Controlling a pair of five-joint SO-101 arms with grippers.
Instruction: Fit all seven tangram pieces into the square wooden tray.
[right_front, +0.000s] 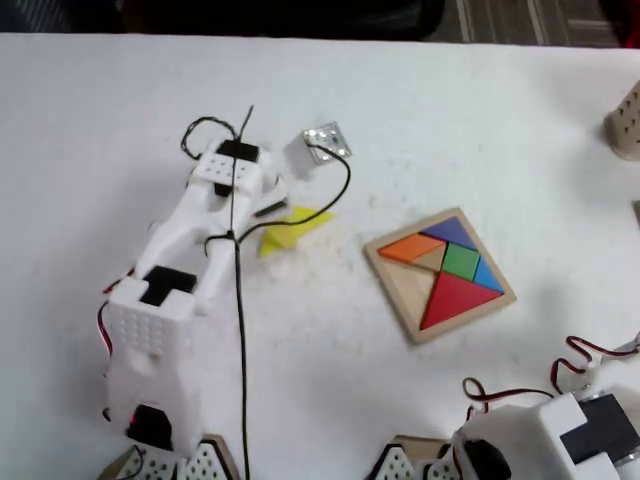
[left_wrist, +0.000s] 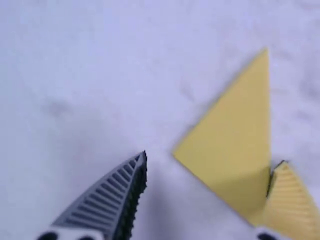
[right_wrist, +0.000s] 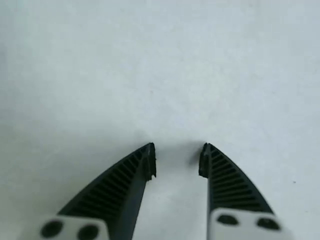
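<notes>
Left end effector (left_wrist: 213, 159) spread wide, pinching nothing: grey ribbed finger (left_wrist: 117, 200) on one side, the other finger (left_wrist: 291, 200) touching the edge of the yellow triangle (left_wrist: 235, 145), which lies flat on the white tabletop (right_front: 500, 120). Left wrist view gives that contact. The high view gives the layout: the triangle sits left of centre at the tip of the left arm (right_front: 190, 250), well apart from the square wooden tray (right_front: 408, 288) at right of centre. Right end effector (right_wrist: 177, 160) slightly spread, small gap between two dark ribbed fingers (right_wrist: 120, 195), nothing in it, over bare tabletop. The right arm's white body (right_front: 545, 440) is at the near right edge in the high view. Count: 1 tray, 1 yellow piece outside it. Inside, 5 coloured pieces: orange (right_front: 410, 247), indigo (right_front: 452, 232), green (right_front: 460, 262), blue (right_front: 487, 276), red (right_front: 455, 298). A tan patch (right_front: 430, 259) among them, piece or bare wood, cannot tell. The tray's left part shows bare wood. 1 black cable (right_front: 240, 330) runs along the left arm. 1 shiny square plate (right_front: 326, 141) just beyond the triangle.
</notes>
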